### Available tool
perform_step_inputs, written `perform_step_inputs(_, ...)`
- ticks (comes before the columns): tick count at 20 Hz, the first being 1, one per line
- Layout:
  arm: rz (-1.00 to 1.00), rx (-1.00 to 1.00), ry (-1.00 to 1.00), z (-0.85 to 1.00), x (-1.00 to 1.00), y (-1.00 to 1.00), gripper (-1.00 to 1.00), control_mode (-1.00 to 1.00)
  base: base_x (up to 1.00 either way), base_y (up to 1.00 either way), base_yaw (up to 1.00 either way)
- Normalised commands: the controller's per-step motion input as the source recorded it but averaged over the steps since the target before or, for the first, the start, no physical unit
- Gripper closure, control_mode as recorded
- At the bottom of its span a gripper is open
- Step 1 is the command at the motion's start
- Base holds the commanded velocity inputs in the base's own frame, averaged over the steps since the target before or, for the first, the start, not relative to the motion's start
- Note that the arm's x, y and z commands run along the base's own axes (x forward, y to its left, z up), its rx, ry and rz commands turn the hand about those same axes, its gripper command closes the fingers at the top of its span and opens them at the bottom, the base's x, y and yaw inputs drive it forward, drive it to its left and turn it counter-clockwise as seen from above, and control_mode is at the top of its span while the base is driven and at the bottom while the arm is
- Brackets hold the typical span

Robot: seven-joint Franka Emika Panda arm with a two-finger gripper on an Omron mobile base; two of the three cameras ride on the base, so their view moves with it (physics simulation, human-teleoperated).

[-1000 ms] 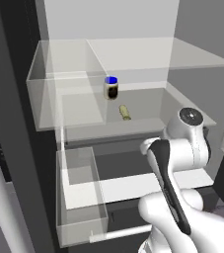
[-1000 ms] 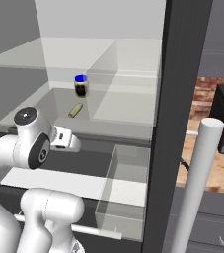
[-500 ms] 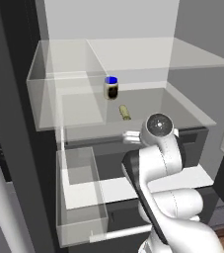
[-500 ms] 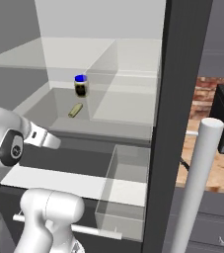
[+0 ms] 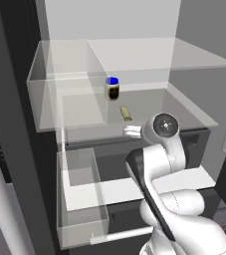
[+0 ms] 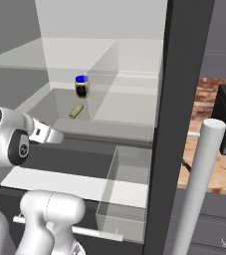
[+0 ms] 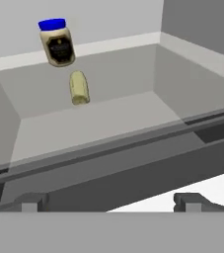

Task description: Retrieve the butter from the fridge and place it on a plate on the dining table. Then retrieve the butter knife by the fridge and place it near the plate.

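Inside the open fridge (image 5: 15, 124), a pale grey shelf (image 5: 184, 107) carries two things. A dark jar with a blue lid (image 5: 112, 88) stands upright toward the back. The butter (image 5: 126, 113), a small pale stick, lies flat on the shelf just in front of the jar, close to it but apart, pointing roughly front to back.

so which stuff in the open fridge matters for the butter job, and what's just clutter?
Job:
- butter, lying on the shelf in front of the jar
- fridge, door open
- pincer, open, short of the shelf

Clutter:
- dark jar with blue lid
- clear drawer, below the shelf
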Motion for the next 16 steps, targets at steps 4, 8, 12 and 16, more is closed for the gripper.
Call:
perform_step_inputs(4, 0.09, 0.0, -0.05, 0.04, 0.31, 0.0, -1.0, -1.0, 0.0, 0.0, 0.0)
perform_step_inputs(8, 0.05, 0.0, -0.02, 0.14, 0.3, 0.0, -1.0, -1.0, 0.0, 0.0, 0.0)
perform_step_inputs(12, 0.02, 0.0, 0.0, 0.02, 0.46, 0.0, -1.0, -1.0, 0.0, 0.0, 0.0)
perform_step_inputs(16, 0.03, 0.0, 0.01, 0.06, 0.52, 0.0, -1.0, -1.0, 0.0, 0.0, 0.0)
